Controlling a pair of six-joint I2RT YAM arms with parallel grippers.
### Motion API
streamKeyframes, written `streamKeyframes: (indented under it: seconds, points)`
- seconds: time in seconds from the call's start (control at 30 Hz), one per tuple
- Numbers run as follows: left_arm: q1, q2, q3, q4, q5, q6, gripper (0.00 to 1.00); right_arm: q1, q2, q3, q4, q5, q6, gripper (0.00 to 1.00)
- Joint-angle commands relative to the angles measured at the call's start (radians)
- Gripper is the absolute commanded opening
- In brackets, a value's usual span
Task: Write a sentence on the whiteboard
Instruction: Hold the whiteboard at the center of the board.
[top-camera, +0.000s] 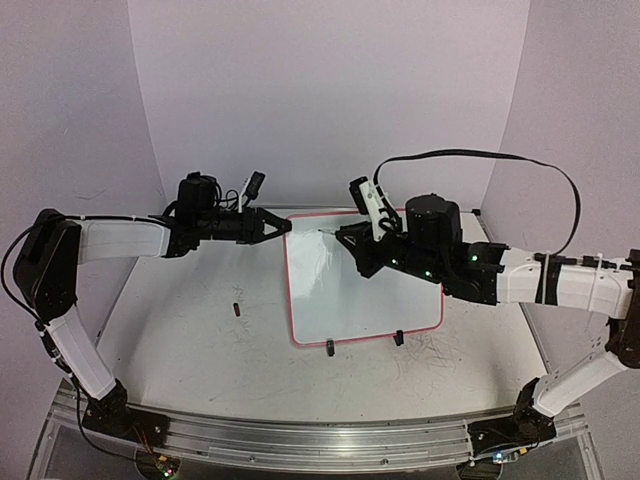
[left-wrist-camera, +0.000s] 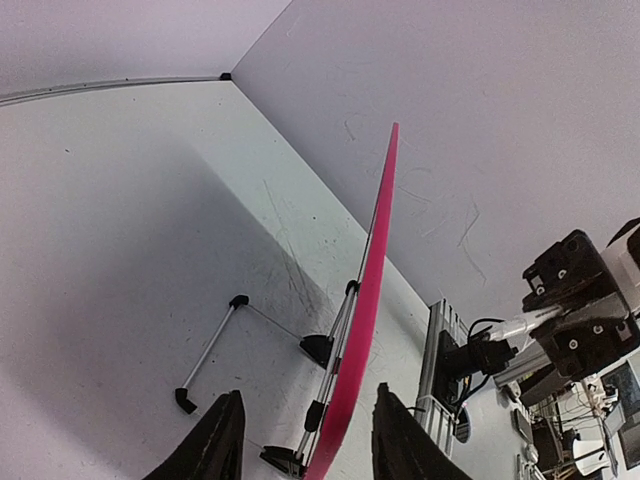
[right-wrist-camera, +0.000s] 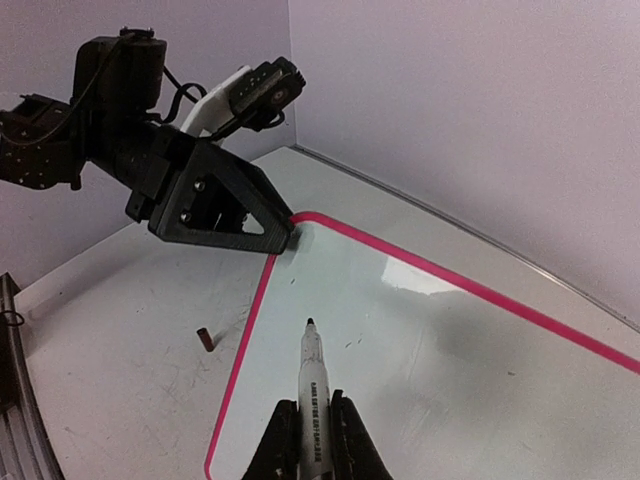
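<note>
One whiteboard corner behind the left hand.

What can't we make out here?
Top view: right arm covers the board at its upper middle.
Left wrist: board seen edge-on, face hidden.
Right wrist: marker tip touching board or not, too small.
Top view: brown bit left of board, too small to name.

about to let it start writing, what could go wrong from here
1. The left gripper has its jaws either side of the whiteboard corner rim, with gaps showing. Unclamped, it may slide under pen pressure.
2. The right gripper pinches the marker with much of it sticking out, so the tip could tilt or slip when pressed.
</note>
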Motion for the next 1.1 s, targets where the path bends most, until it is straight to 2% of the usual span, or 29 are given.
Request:
streamKeyframes:
  seconds: [0.0,0.2,0.37,1.07]
  points:
    - [-0.001,0.014,0.021,0.041,0.034,-0.023,0.39,0.005,0.054,0.097,0.054,0.035,-0.098,0.0]
    - [0.001,0.01,0.033,0.041,0.051,-0.006,0.29,0.009,0.09,0.123,0.084,-0.001,-0.116,0.0]
    - [0.001,0.007,0.023,0.043,0.055,0.008,0.21,0.043,0.098,0.106,0.109,0.048,-0.163,0.0]
    - [0.0,0.021,0.006,0.046,0.055,0.043,0.09,0.079,0.129,0.044,0.186,0.08,-0.144,0.0]
